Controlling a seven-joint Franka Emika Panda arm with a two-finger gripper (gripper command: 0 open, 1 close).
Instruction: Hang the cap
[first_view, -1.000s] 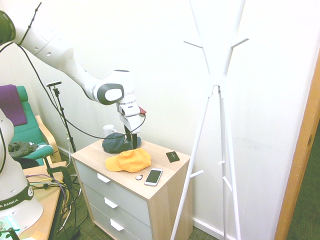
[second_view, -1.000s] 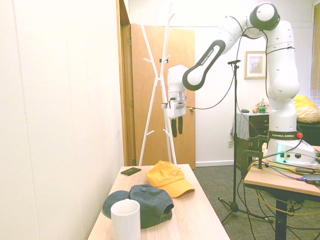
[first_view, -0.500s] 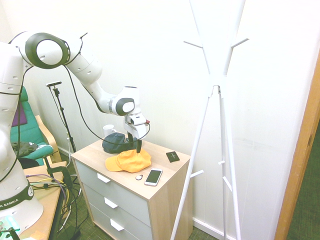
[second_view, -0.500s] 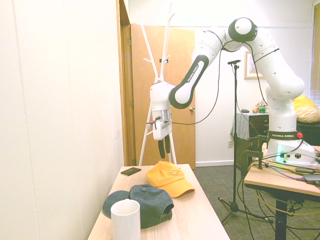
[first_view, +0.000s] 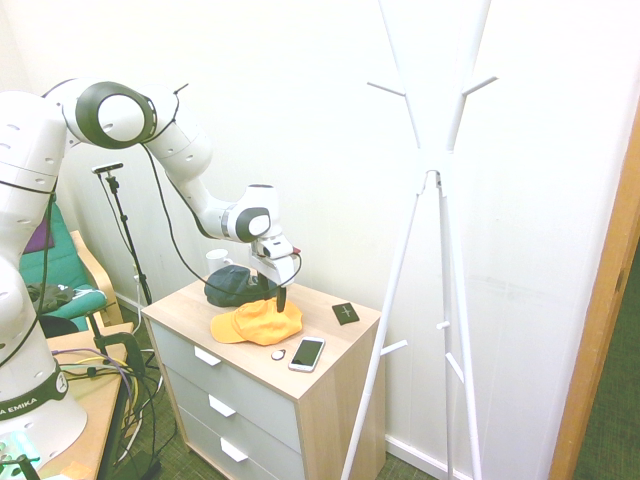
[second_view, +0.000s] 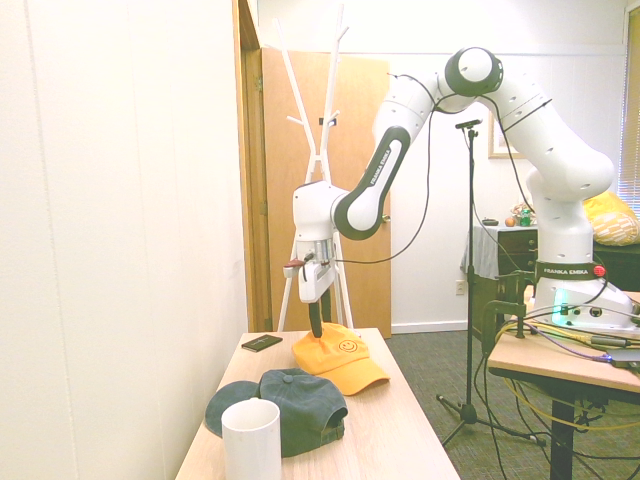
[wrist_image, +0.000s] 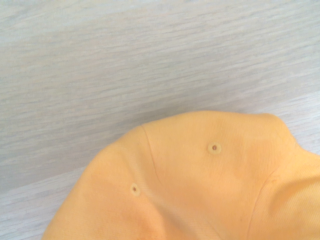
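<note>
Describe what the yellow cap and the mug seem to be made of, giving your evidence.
Yellow cap: matte woven fabric, probably cotton; stitched seams and eyelets show up close.
Mug: probably glazed ceramic, judging by its smooth white wall, though plastic is possible.

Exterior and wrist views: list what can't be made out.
- Coat rack's top: cut off by the first exterior view's upper edge.
- Mug's base: cut off by the second exterior view's lower edge.
- Yellow cap's brim: outside the wrist view's frame.
- Dark card's print: too small in both exterior views.
</note>
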